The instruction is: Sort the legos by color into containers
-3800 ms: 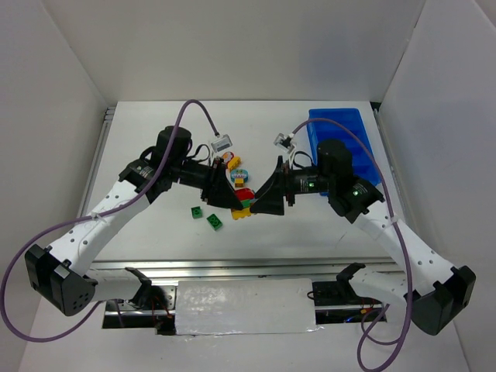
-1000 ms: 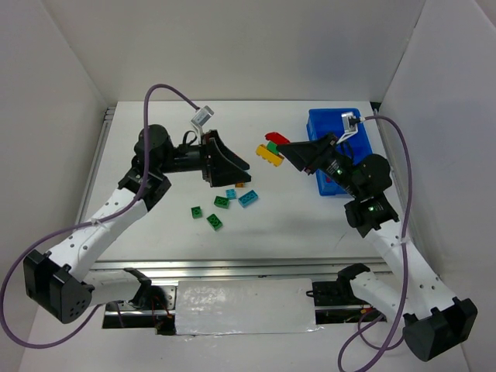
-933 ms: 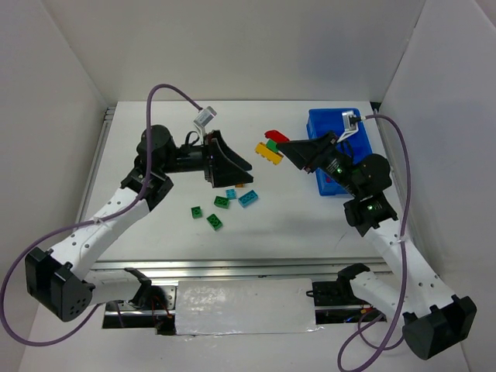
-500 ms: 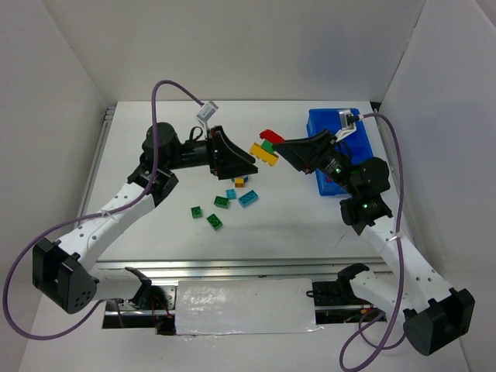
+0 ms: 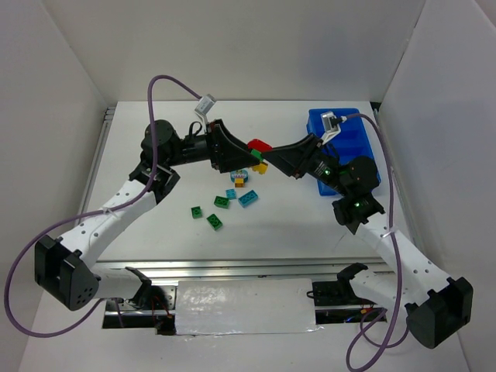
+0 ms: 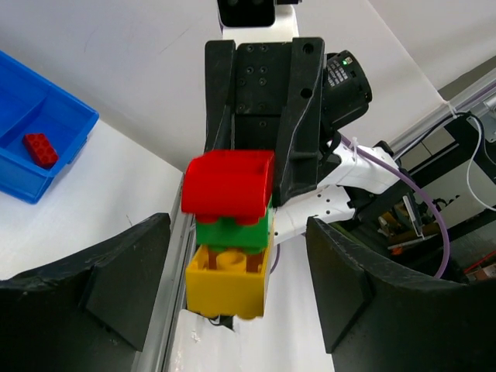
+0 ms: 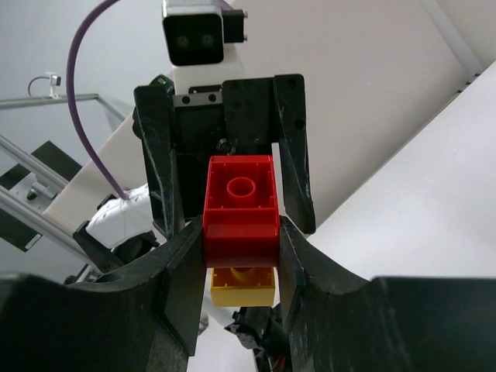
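Top external half-hides the brick stack (image 5: 257, 152); right end effector (image 7: 240, 225) clamps it, left end effector (image 6: 235, 223) gapes, perhaps around it.

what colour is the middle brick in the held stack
In the stack, the middle brick is green, clearest in left wrist view.

glossy smooth plastic on brick stack (image 6: 229, 240), soft highlights on studs. same shiny plastic on blue bin (image 5: 358, 139) & loose bricks (image 5: 248, 198). matt black plastic, faintly grainy, on left gripper (image 6: 236, 232) & right gripper (image 7: 240, 229). smooth matt white on bench (image 5: 155, 225). semi-gloss white shells on arms (image 5: 101, 225). rubbery purple sheath on cables (image 5: 167, 79). dull bare metal along rail (image 5: 232, 267). crinkly shiny sheet (image 5: 244, 306) nr arm bases.
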Robot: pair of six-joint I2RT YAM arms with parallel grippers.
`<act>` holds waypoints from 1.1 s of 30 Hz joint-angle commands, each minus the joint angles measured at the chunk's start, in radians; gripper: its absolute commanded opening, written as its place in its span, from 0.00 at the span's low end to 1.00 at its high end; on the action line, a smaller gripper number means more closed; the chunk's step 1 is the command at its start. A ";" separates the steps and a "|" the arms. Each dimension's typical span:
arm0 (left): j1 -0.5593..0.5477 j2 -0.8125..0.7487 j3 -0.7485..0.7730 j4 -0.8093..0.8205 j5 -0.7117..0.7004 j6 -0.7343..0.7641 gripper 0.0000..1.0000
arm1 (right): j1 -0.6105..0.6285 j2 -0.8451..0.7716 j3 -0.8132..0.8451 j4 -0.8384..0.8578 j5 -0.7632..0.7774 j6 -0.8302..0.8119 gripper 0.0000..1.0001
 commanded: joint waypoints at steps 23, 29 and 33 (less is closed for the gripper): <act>-0.005 -0.016 -0.011 0.086 0.058 -0.021 0.81 | 0.042 -0.027 0.001 0.017 0.066 -0.064 0.00; -0.005 -0.026 -0.025 0.092 0.064 -0.018 0.59 | 0.040 -0.021 0.004 0.023 0.054 -0.053 0.00; -0.005 -0.022 -0.023 0.095 0.069 -0.029 0.47 | 0.040 -0.020 -0.016 0.055 0.038 -0.035 0.00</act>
